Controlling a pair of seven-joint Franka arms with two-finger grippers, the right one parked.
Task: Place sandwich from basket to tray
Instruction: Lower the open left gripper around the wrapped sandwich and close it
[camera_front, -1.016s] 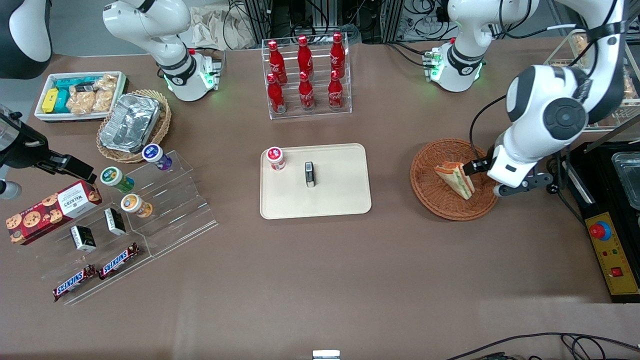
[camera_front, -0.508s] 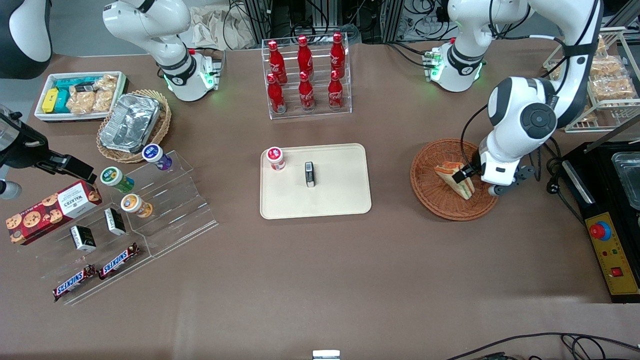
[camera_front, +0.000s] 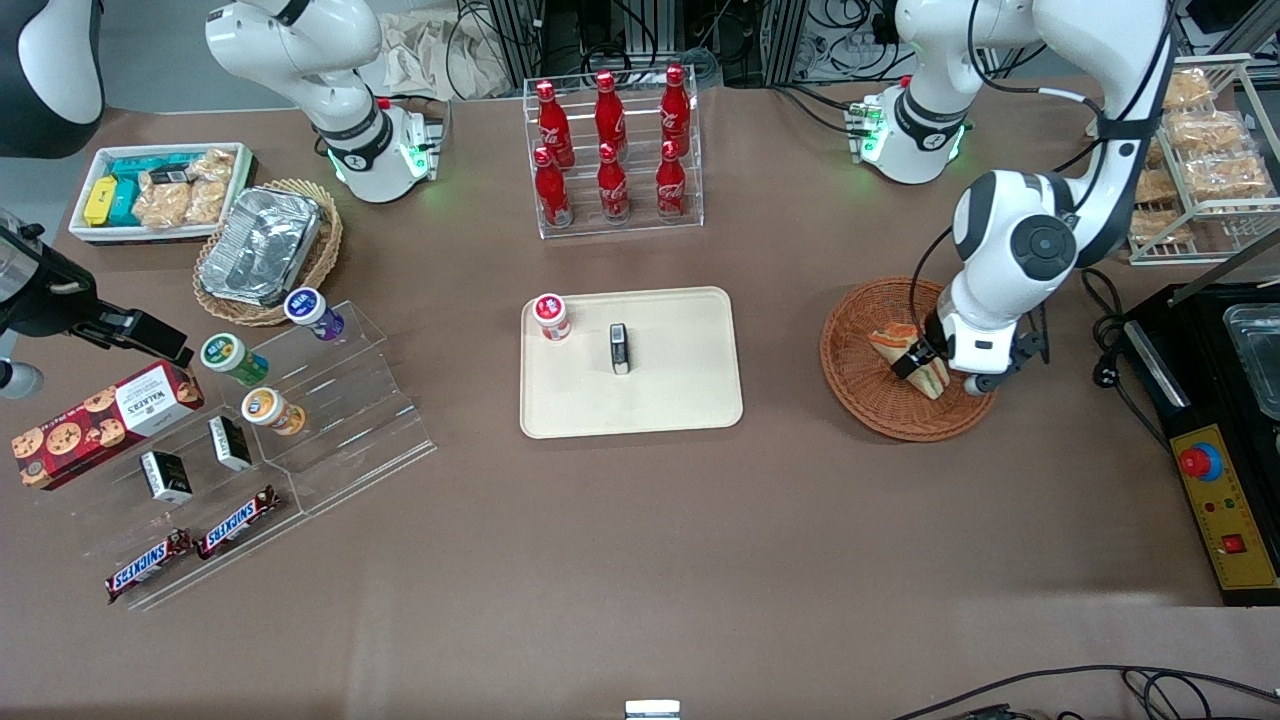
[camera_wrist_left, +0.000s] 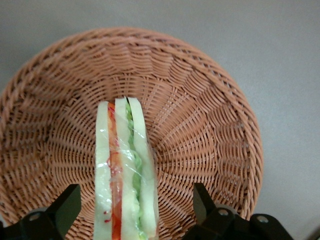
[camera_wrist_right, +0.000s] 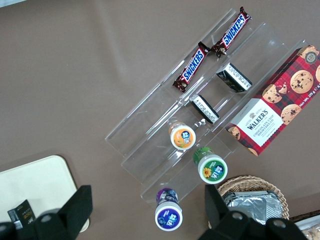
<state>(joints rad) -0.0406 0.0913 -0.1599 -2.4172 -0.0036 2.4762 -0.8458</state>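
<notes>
The sandwich (camera_front: 888, 341) stands on edge in the reddish-brown wicker basket (camera_front: 858, 392), toward the working arm's end of the table. My left gripper (camera_front: 922, 366) is held above the basket, open. In the left wrist view the sandwich (camera_wrist_left: 125, 170) shows its red and green layers between the two black fingers (camera_wrist_left: 64, 209), with a gap on each side, over the basket's weave (camera_wrist_left: 200, 125). The beige tray (camera_front: 680, 395) lies at mid-table, well apart from the basket.
A red-capped jar (camera_front: 550, 317) and a small dark box (camera_front: 620, 348) sit on the tray. A clear rack of red bottles (camera_front: 612, 150) stands farther from the front camera. A black control box (camera_front: 1225, 500) and a wire snack rack (camera_front: 1200, 150) flank the basket.
The left arm came down over the basket and its wrist turned. The gripper moved from the sandwich's edge to straddle it. The sandwich stayed in place.
</notes>
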